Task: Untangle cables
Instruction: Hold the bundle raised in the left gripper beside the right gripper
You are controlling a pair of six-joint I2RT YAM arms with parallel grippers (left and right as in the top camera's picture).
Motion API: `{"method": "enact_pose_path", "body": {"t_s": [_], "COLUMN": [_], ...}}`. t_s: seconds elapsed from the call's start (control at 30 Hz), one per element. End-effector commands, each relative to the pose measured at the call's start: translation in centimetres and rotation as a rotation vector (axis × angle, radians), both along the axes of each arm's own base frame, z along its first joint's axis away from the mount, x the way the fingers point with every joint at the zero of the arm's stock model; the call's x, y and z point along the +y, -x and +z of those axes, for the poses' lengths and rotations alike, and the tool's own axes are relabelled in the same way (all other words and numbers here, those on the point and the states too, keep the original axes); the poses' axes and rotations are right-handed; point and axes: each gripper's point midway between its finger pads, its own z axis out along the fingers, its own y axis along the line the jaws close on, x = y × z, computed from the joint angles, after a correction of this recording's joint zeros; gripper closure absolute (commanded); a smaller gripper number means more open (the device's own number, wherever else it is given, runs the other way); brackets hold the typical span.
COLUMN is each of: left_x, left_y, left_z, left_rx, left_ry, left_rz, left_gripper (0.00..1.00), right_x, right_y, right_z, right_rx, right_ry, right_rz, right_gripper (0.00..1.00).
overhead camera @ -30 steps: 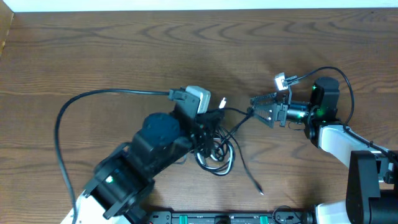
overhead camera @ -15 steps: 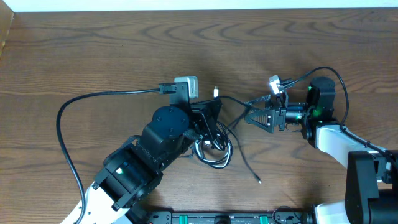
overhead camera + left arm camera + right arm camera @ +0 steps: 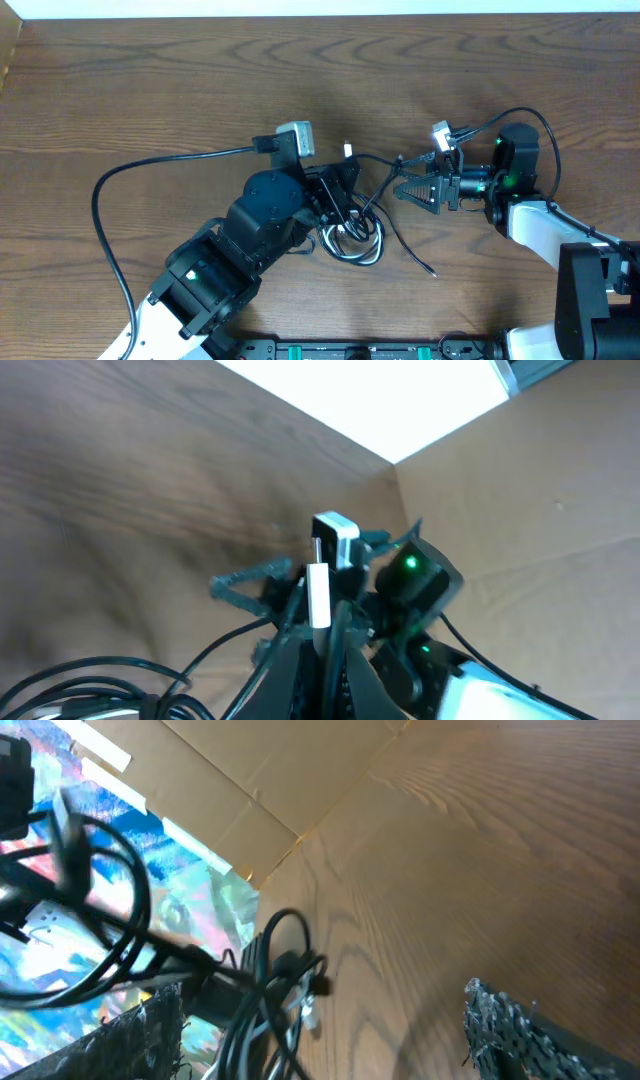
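Hanging limp and light in a loose tangle between the arms, the cables look best taken near a stiff plug, as the closed left gripper pinches a black cable by its white end while the right gripper gapes empty beside a black cable.

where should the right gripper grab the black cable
Probably the black cable on its straight free tail, near the plug end, coming from the right arm's side: it hangs in the air, clear of the loops. The right gripper is open.
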Motion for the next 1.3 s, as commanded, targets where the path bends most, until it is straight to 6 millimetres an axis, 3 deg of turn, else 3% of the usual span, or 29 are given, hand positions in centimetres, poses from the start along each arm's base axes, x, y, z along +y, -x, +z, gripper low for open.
{"method": "enact_pose_path", "body": {"t_s": [0.0, 0.3, 0.43, 0.53, 0.87, 0.97, 1.13, 1.27], "left_x": [-1.1, -1.5, -1.5, -1.6, -1.6, -1.6, -1.4, -1.3], "left_y": [1.2, 1.1, 1.0, 1.0, 0.9, 1.0, 1.1, 1.3], "left_z": [0.3, -0.2, -0.4, -0.3, -0.2, -0.3, -0.7, -1.3], "left_rx": [0.039, 0.072, 0.096, 0.094, 0.089, 0.084, 0.064, 0.053], "left_ry": [0.055, 0.063, 0.076, 0.080, 0.083, 0.073, 0.027, -0.015], "left_rz": [-0.077, -0.075, -0.065, -0.065, -0.065, -0.070, -0.089, -0.103], "left_gripper": [0.92, 0.93, 0.92, 0.92, 0.92, 0.92, 0.92, 0.92], "right_x": [0.2, 1.1, 1.6, 1.6, 1.5, 1.4, 0.2, -2.6], "right_y": [0.4, 0.9, 0.7, 0.3, -0.4, -0.9, -2.8, -4.6], "right_z": [0.3, 0.3, 0.0, -0.2, -0.6, -1.0, -3.3, -5.9], "right_rx": [-0.029, -0.034, -0.035, -0.035, -0.035, -0.028, 0.058, 0.175], "right_ry": [-0.011, -0.010, 0.010, 0.024, 0.048, 0.065, 0.162, 0.260], "right_rz": [0.029, 0.055, 0.040, 0.019, -0.025, -0.054, -0.197, -0.368], "right_gripper": [0.13, 0.14, 0.20, 0.29, 0.85, 0.97, 0.99, 0.99]}}
